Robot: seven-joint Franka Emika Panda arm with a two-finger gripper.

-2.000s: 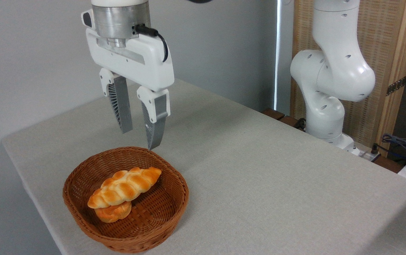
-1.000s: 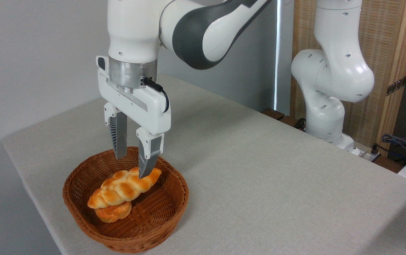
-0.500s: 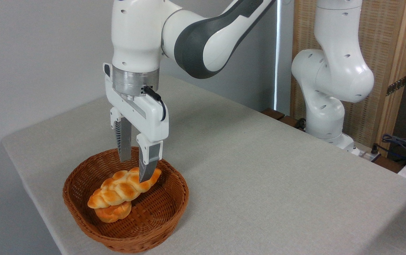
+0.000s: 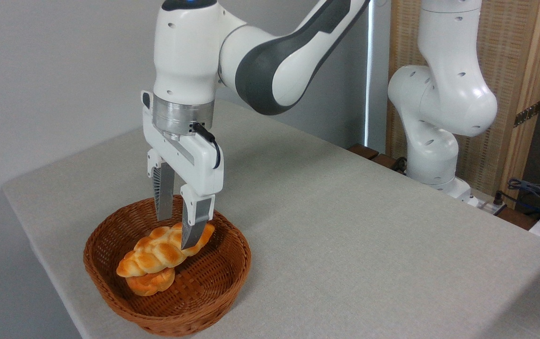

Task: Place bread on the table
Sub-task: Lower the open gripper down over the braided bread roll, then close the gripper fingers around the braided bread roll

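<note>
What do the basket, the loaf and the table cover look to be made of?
Basket: brown woven wicker or rattan-like strands, slightly glossy; the weave shows. Loaf: smooth, shiny and golden-orange with paler creases, so possibly a foam or plastic replica, though real glazed bread can't be ruled out. Table: matte grey-beige cloth with a fine woven texture.

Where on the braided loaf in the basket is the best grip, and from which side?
Grip the bread across its narrower upper-right part, from straight above: it lies diagonally atop the round roll, and the basket walls block side approaches. The pincer already straddles there.
</note>
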